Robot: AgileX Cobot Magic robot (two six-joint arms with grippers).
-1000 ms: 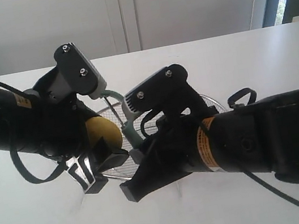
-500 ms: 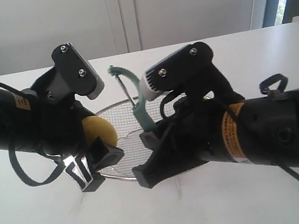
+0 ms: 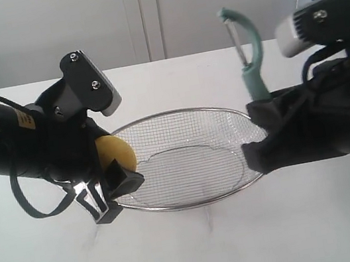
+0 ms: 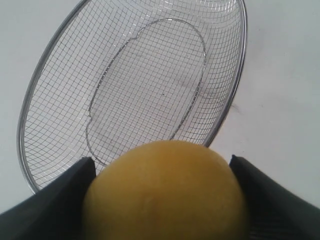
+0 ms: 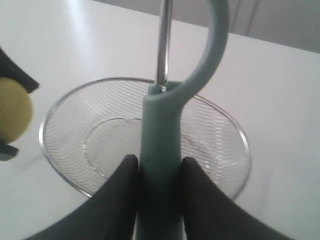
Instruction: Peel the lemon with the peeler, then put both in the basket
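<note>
Here, in the exterior view, the left gripper point(image 3: 103, 153) clasps the lemon point(image 3: 117, 155) at the basket's point(image 3: 194, 203) left rim. The right gripper point(image 3: 267, 97) grasps the peeler point(image 3: 248, 58) upright beyond the right rim, with bare table point(image 3: 266, 236) on the near side. The left wrist view shows both fingers point(image 4: 45, 205) flanking the lemon over the mesh edge. The right wrist view shows the teal handle pinched, with the basket beyond it.

basket point(image 3: 189, 204): wire mesh, shiny metal rim
lemon point(image 3: 118, 155): smooth skin — matt
peeler point(image 3: 254, 72): matt plastic handle, metal blade
desk point(image 3: 247, 243): smooth
</note>
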